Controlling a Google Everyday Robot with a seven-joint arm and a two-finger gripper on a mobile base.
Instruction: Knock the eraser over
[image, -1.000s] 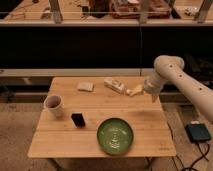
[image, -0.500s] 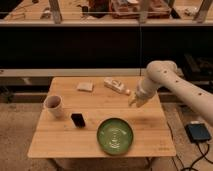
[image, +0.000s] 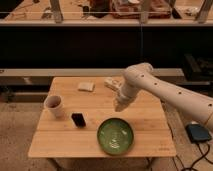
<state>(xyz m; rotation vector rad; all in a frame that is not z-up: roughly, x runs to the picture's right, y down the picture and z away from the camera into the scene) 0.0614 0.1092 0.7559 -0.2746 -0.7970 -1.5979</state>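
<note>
Eraser (image: 78, 119) first: the small black block sits on the wooden surface (image: 150, 131) toward the front left of the view. It is just beside the paper cup (image: 54, 106), which stands to its left and a little farther back. The green plate (image: 115, 136) lies apart from it, to its right and nearer the front edge. The block looks to stand on a narrow end, taller than wide, though I cannot say which way its broad face is turned.

My pincer (image: 119, 106) hangs well above the middle of the surface, at the end of my white arm reaching in from the right. It is nearly closed.

From the pincer the eraser lies to the left in the view and slightly toward the front edge, with bare wood between us. The plate's rim is just in front of the pincer, close under that line but not across it, as far as I can judge.

The move I expect is a low sweep leftward, meeting the block above its base so that it tips rather than slides. The cup just beyond it is what I might clip. The tan pad (image: 86, 86) and the white-and-yellow packet (image: 112, 82) lie at the back, out of the way.
</note>
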